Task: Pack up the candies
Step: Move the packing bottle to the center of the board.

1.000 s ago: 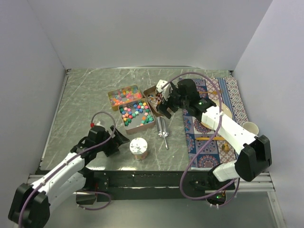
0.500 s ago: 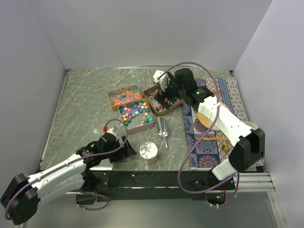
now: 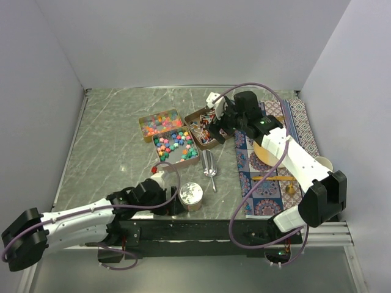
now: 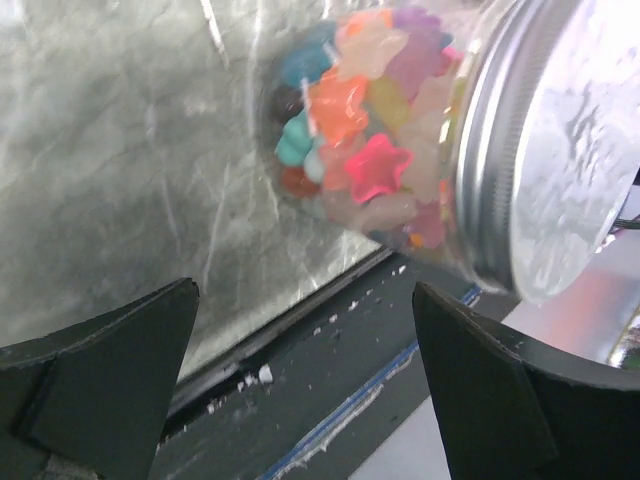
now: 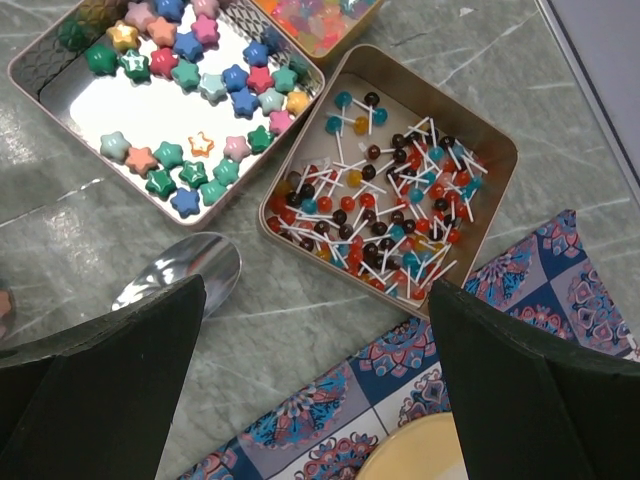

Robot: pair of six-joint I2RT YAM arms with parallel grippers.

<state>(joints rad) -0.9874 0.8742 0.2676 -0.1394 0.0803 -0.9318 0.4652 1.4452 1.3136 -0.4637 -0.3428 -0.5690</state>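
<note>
Candies [image 5: 380, 210] lie in a tin [image 5: 503, 152] beneath the right end effector [image 5: 318, 290], fingers apart.

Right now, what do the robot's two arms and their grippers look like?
The left arm and right arm have white, boxy links between bulky black joints, with a thin purple cable looping along each. The right arm shows a small green light, the left a red dot near its wrist. The left gripper and right gripper each have two broad, matte black fingers.
</note>
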